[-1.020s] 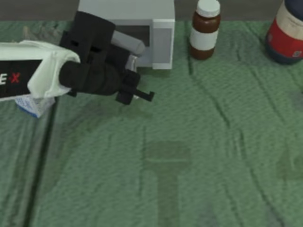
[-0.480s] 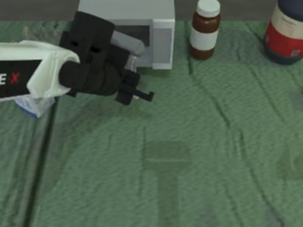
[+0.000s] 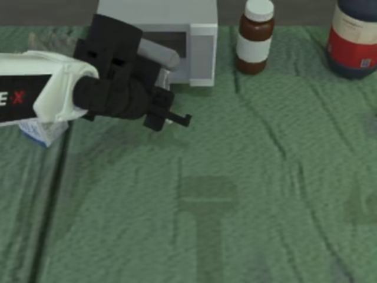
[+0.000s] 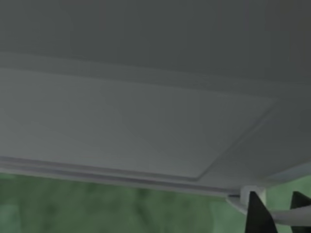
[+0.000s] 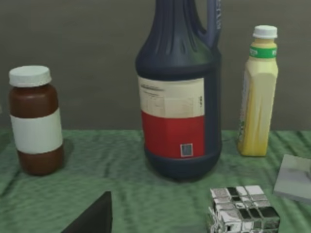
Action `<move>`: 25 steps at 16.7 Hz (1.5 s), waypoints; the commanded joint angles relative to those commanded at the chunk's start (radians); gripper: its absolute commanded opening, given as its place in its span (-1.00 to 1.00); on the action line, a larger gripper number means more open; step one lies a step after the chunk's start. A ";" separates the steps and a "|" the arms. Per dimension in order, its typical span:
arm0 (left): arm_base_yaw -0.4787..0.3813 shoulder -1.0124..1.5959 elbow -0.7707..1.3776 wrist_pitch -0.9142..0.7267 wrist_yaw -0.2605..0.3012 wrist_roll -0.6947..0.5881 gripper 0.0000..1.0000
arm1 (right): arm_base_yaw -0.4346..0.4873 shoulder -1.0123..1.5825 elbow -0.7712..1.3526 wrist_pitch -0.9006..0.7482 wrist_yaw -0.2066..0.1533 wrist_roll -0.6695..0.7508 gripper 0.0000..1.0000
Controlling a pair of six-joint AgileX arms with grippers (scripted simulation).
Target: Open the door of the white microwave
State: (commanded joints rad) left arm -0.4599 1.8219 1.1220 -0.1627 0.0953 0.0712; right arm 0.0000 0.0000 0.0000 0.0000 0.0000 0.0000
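Green cloth [image 3: 265, 177] covers the table; a dark wall stands behind.

Item 1, the door [image 3: 171, 42]: white-framed grey panel on the front of the white microwave [image 3: 156, 12], which sits at the far edge, left of centre. The front faces the near edge of the table. The door's long axis runs left to right across the top view, and the grey control strip [image 3: 202, 56] is at its right end. It fills the left wrist view [image 4: 121, 126] at close range. It looks shut or barely ajar.

Change over the last second: none to the door or to the left arm, which stays put. Only the dark jug [image 3: 353, 38] at the far right has shifted a little. Judgement: the opening swing has not begun.

Item 2, left gripper [image 3: 171, 119]: just in front of the door's lower right. In the wrist view its two dark tips stand apart, partly open, with a pale bar [image 4: 279, 217] between them, likely the handle. No clamp on it is visible.

Item 3, right arm: out of the top view, idle near the jug.

Item 4, surroundings: brown jar [image 3: 256, 38] right of the microwave; blue-and-white carton [image 3: 41, 131] under the left arm.
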 joint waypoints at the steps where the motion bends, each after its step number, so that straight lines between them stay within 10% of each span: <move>1: 0.000 0.000 0.000 0.000 0.000 0.000 -1.00 | 0.000 0.000 0.000 0.000 0.000 0.000 1.00; 25: 0.031 -0.026 -0.031 -0.005 0.062 0.074 -1.00 | 0.000 0.000 0.000 0.000 0.000 0.000 1.00</move>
State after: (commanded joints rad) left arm -0.4289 1.7964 1.0913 -0.1672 0.1576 0.1452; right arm 0.0000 0.0000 0.0000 0.0000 0.0000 0.0000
